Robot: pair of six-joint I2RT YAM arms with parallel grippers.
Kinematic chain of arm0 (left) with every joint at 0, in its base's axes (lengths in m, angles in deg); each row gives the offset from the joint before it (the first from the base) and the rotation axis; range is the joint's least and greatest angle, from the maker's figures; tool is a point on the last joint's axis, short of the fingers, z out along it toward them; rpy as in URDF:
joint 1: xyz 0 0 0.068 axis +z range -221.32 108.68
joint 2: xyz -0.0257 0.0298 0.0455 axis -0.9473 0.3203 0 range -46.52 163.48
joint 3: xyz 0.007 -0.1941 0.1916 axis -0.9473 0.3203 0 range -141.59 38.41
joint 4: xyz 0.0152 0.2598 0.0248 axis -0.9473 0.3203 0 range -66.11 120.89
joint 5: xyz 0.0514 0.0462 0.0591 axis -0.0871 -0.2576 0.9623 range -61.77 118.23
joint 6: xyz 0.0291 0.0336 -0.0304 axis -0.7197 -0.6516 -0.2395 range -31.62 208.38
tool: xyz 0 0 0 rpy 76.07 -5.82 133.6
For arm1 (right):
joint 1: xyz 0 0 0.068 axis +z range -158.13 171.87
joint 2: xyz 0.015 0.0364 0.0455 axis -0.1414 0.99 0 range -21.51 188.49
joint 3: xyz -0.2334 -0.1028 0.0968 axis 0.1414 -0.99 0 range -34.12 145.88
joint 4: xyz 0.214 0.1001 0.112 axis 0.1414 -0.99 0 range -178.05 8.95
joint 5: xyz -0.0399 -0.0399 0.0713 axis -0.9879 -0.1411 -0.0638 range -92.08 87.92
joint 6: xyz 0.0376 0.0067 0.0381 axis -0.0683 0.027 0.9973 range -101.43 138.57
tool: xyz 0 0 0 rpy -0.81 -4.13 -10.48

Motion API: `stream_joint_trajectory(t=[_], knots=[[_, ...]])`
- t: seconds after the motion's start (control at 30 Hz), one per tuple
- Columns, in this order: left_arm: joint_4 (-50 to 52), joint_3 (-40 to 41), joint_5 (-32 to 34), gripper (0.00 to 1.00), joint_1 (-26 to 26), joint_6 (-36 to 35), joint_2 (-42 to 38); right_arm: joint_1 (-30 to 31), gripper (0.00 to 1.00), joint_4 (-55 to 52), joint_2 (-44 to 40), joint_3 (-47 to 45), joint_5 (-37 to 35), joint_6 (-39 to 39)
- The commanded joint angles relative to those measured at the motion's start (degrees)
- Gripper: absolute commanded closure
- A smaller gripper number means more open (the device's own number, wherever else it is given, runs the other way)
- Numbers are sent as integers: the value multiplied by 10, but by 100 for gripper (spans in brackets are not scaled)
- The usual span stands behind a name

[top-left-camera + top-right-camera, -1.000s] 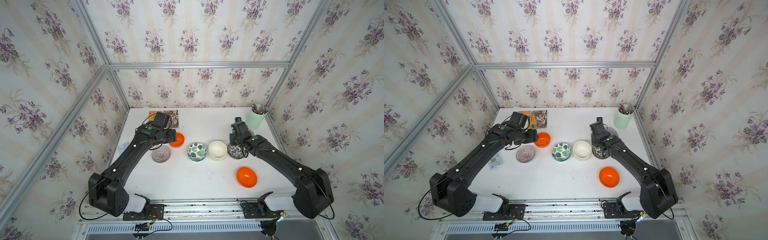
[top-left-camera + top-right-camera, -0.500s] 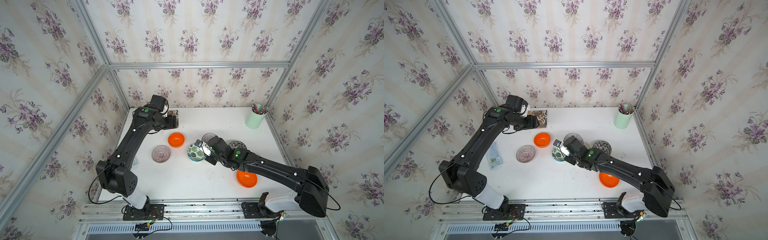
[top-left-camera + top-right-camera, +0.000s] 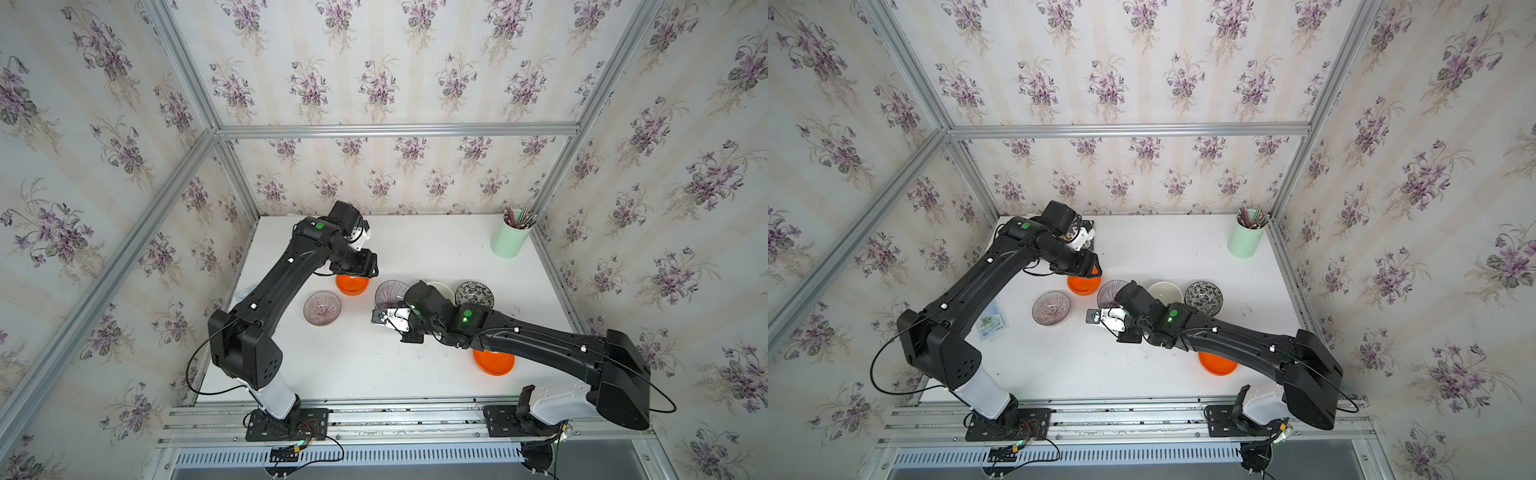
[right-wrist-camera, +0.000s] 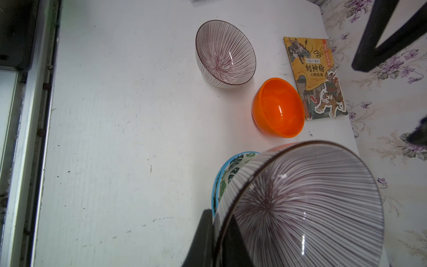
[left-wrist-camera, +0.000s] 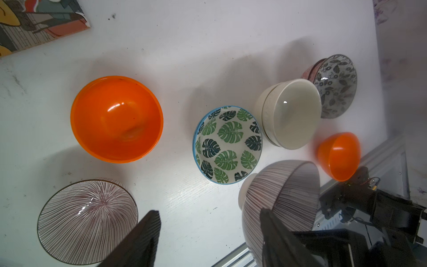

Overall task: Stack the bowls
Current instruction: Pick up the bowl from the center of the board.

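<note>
Purple-striped and tilted, the held bowl is pinched at its rim by the right pincer, one finger inside the wall and one outside. It hangs clear of the desk, above the leaf-print bowl. Its twin, the resting striped bowl, sits at about 9 o'clock from it in a top view, well apart.

The step in hand looks like carrying one striped bowl to the leaf-print bowl. The next move probably calls for a short lowering, levelling the tilt and centring rim over rim. A low release would then let it nest rather than clatter.

The left pincer stands wide and empty, over the 12 o'clock edge of the orange bowl; it is well above the bowl. A second orange bowl lies at 4 o'clock from the held bowl, partly under the right arm. The cream bowls and the floral bowl sit at its 3 o'clock.

Both top views hide the leaf-print bowl beneath the right wrist, and neither shows the rim grip. The left wrist view shows the leaf-print bowl whole. The right wrist view shows two blue rims there, suggesting a nested pair. It also shows a book at the 11 o'clock corner, which the left arm mostly covers from above.
</note>
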Motion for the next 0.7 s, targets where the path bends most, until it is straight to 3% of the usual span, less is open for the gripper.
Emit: stream_joint_trajectory(t=[0.0, 0.33, 0.67], knots=[[18, 6, 14, 30, -13, -21, 1, 3, 100, 5, 10, 15, 12, -14], [38, 13, 55, 43, -36, -32, 31, 8, 100, -1, 43, 43, 6, -12], [31, 29, 25, 83, -41, -42, 35, 11, 100, -9, 72, 70, -7, -13]])
